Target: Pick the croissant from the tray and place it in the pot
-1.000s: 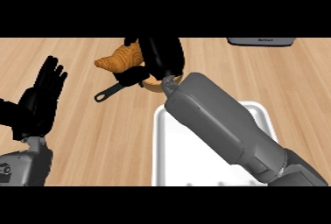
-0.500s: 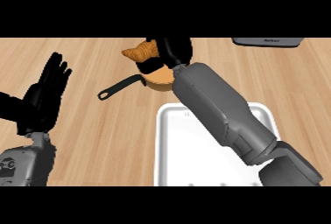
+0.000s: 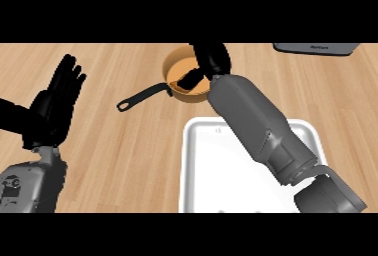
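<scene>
The black right hand (image 3: 209,61) is seen over the round orange pot (image 3: 179,64), its fingers pointing down into the pot's opening and its thumb (image 3: 191,78) reaching across the inside. Whether anything is held in that hand cannot be told; the fingers are partly hidden by the pot's rim and by the grey forearm (image 3: 255,122). The croissant is only partly visible inside the pot, beside the thumb. From the pot, a black handle (image 3: 142,97) is extended to the left of the hand and towards the robot. Nearer the robot than the hand, under the forearm, the white rectangular tray (image 3: 214,170) is set on the light wooden counter (image 3: 133,145). Well to the left, the black left hand (image 3: 52,107) is held open, fingers up, at rest. Beyond the right hand, at the far right edge, part of a dark grey flat object (image 3: 316,48) is shown.
</scene>
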Motion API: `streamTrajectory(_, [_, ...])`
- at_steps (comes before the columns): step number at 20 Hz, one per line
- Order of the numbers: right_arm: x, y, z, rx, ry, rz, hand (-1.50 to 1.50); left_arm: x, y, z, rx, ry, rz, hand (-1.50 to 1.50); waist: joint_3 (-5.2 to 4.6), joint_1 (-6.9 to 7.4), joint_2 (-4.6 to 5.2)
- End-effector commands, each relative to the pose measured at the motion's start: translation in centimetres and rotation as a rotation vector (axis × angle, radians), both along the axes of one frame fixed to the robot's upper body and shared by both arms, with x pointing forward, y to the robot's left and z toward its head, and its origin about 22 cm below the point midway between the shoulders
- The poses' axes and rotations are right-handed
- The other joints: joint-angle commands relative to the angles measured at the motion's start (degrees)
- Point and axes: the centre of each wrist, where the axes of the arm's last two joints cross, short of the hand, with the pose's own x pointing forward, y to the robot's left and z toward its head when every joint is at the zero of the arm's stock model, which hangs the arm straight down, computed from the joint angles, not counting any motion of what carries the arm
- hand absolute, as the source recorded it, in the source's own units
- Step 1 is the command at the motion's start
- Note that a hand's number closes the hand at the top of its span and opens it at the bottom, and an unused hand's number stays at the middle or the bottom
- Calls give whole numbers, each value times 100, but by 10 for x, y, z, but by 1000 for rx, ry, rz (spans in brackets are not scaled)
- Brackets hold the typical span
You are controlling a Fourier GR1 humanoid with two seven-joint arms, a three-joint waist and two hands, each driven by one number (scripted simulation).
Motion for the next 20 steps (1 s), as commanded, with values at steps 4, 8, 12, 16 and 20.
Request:
streamTrajectory(4, [3, -14, -1, 364, 6, 85, -150, -3, -3, 3, 1, 2, -8, 0, 11, 112, -23])
streamTrajectory(8, [10, -20, 8, 531, 4, 92, -150, -4, 5, -3, -8, 10, -4, 0, 3, -23, -10])
streamTrajectory(12, [21, -44, 21, 652, 6, 107, -150, -6, 9, -4, -12, -4, 23, 0, 0, -133, -54])
streamTrajectory(16, [23, -75, -3, 647, 14, 103, -150, -1, 5, 1, -9, 19, 35, 0, 0, -224, -75])
streamTrajectory(20, [32, -123, 12, 674, 27, 128, -150, -9, 5, -9, 1, 15, 38, 0, 0, -257, -95])
